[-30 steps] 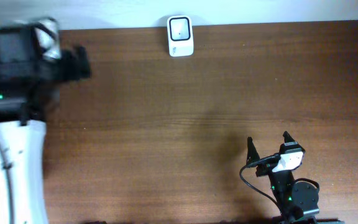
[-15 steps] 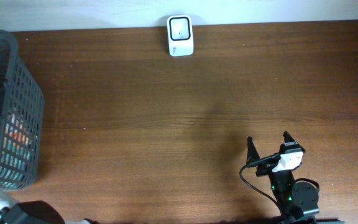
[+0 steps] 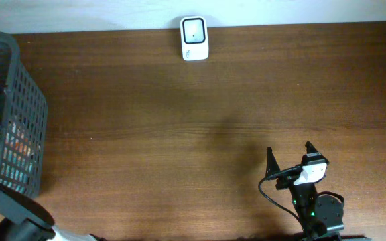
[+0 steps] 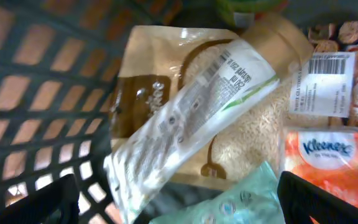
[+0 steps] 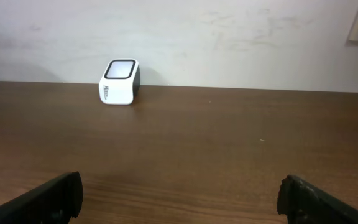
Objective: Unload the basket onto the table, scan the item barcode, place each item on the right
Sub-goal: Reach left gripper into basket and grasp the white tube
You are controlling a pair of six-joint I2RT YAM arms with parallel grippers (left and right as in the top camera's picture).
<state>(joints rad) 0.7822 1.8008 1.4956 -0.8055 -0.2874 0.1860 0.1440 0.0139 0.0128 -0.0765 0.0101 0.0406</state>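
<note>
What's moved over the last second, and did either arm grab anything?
The left arm swung from the table's far-left corner back to the near-left edge, uncovering the basket; its fingers are open, holding nothing. The right gripper, open and empty, and the scanner stayed put.

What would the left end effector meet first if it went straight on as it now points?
Probably the long white plastic packet lying atop the tan rice bag, though depth is unclear.
</note>
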